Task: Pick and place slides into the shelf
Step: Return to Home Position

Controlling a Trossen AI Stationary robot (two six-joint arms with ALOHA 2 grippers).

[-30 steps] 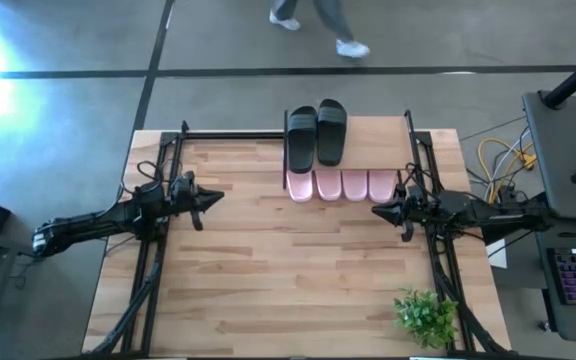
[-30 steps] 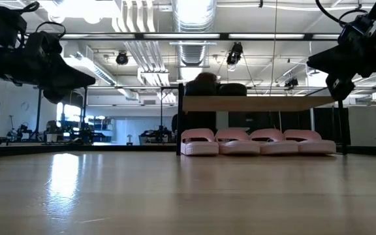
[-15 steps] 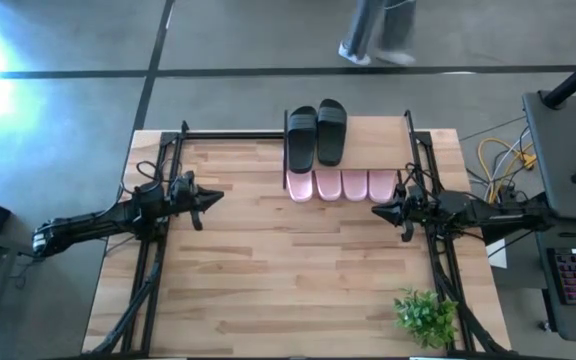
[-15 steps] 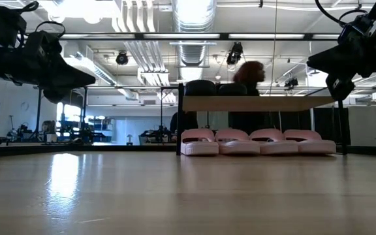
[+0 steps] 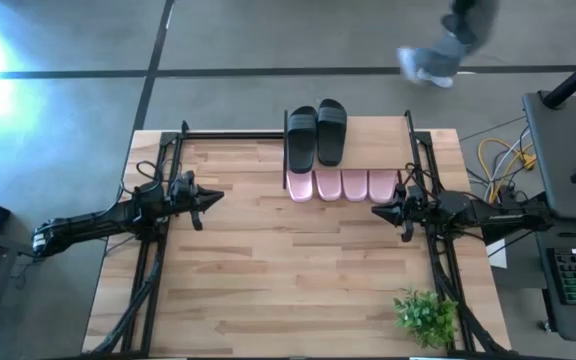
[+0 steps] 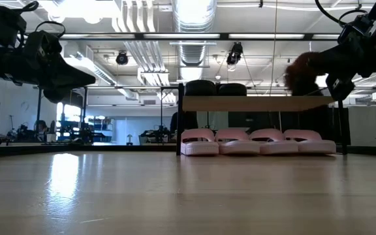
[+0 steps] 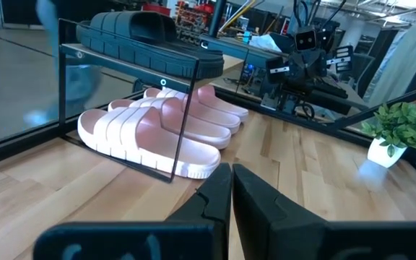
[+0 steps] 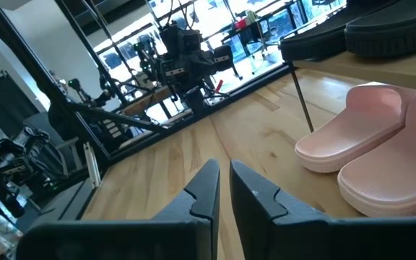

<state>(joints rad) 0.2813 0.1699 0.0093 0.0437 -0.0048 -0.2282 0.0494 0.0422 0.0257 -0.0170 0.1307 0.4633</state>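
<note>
Closure is seen at both grippers: the fingers of the left gripper (image 5: 213,196) are brought together with only a thin slit between them, and the same is seen at the right gripper (image 5: 378,212); nothing is held by either one. The left gripper is kept above the left edge of the tabletop (image 5: 268,270), well apart from the shelf (image 6: 253,103), and it is pointed toward the middle of the table. The right gripper is kept above the right edge, near the right end of the shelf, and it is pointed back at the left one. In the low view both are seen raised high over the wood, with no contact to it. The four pink slides (image 5: 341,186) are placed side by side in one row under the plank of the shelf, each touching the next, with the heels turned to the front. The two black slides (image 5: 316,135) are laid next to each other on top of the plank, over the left part of the pink row. A small green plant (image 5: 426,315) is placed at the front right corner of the table. Beyond the far edge of the table, the legs of a person (image 5: 448,45) are seen on the grey floor.
</note>
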